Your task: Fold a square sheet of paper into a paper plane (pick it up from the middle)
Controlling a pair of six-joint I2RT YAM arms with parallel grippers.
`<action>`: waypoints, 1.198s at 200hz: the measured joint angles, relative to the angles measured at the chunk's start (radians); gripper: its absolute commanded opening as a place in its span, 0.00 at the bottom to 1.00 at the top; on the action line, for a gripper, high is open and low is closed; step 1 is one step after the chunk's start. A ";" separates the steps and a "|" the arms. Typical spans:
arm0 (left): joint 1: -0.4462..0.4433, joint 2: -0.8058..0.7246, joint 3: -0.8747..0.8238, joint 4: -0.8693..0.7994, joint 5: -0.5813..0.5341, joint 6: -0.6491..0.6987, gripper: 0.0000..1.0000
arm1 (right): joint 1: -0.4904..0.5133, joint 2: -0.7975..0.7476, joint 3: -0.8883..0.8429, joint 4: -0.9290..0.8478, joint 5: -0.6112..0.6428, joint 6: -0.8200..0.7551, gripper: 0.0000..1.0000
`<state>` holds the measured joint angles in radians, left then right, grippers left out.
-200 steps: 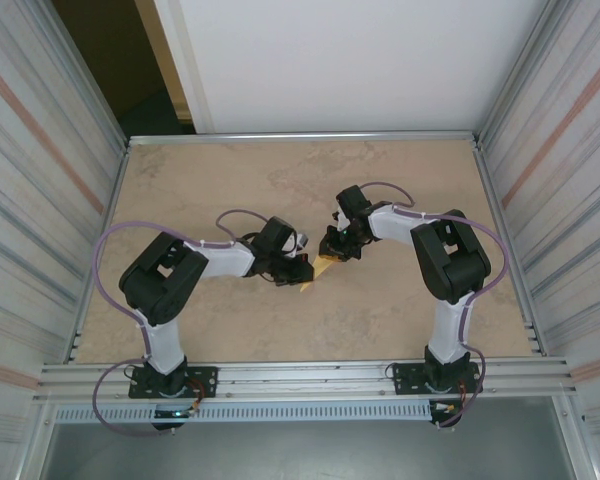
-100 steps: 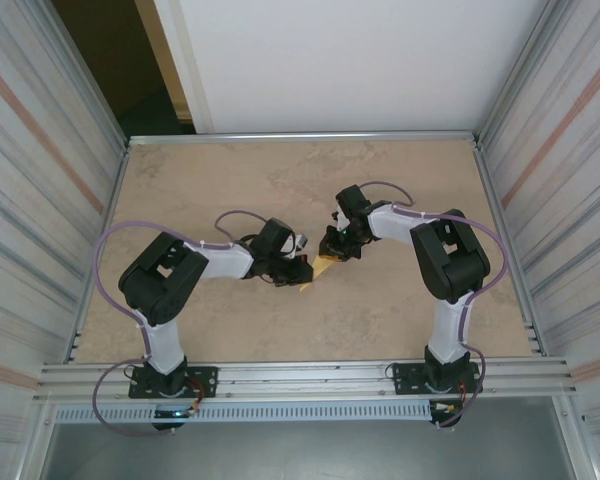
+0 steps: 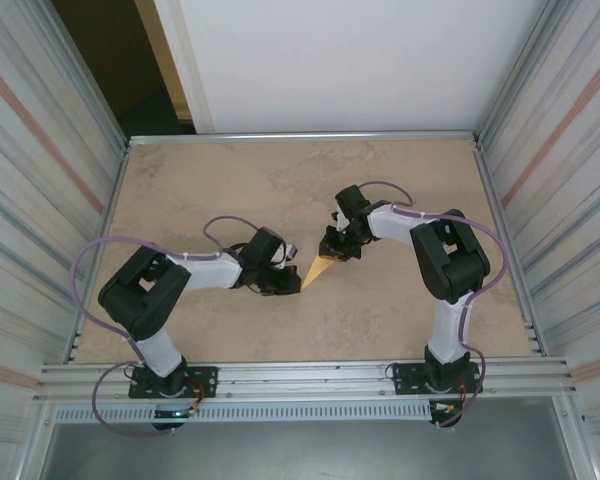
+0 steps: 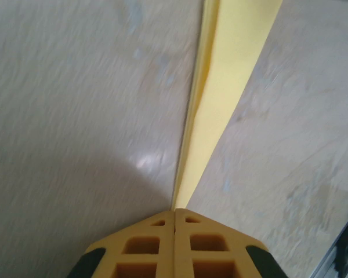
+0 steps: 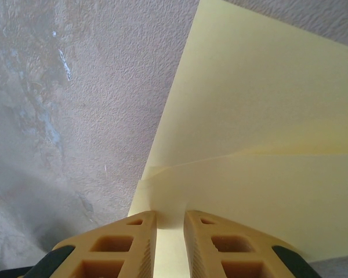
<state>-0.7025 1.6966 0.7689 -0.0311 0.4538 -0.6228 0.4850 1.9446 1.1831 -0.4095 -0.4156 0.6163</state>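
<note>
The square sheet of paper is folded into a narrow yellow paper plane [image 3: 322, 267] at mid table, its sharp tip pointing to the near left. My left gripper [image 3: 290, 284] is at that tip. In the left wrist view its jaws [image 4: 175, 211] are pressed together with the plane's [image 4: 220, 87] point running into their seam. My right gripper [image 3: 333, 250] is at the wide far end. Its jaws [image 5: 170, 217] stand slightly apart and rest on the paper plane [image 5: 261, 133], whose layers spread beyond.
A beige stone-pattern table [image 3: 230, 180] is fenced by metal walls on the left [image 3: 40, 200] and right [image 3: 560, 200], with an aluminium rail [image 3: 300, 375] along the near edge. Both arms' elbows reach in over the near half.
My left arm has drawn back to the left, and its gripper has slid along the plane to its tip. The right arm has stayed put.
</note>
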 measured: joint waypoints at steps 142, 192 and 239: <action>-0.020 -0.006 0.108 0.000 0.001 -0.052 0.00 | 0.092 -0.072 -0.082 0.035 0.026 0.065 0.21; -0.034 0.056 0.114 0.038 0.031 -0.078 0.00 | 0.086 -0.074 -0.086 0.037 0.021 0.084 0.20; -0.041 0.077 0.111 0.045 0.022 -0.089 0.00 | 0.075 -0.074 -0.088 0.039 0.014 0.084 0.20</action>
<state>-0.7437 1.7733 0.8799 0.0135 0.4759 -0.7120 0.5602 1.8709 1.0954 -0.3710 -0.4019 0.7006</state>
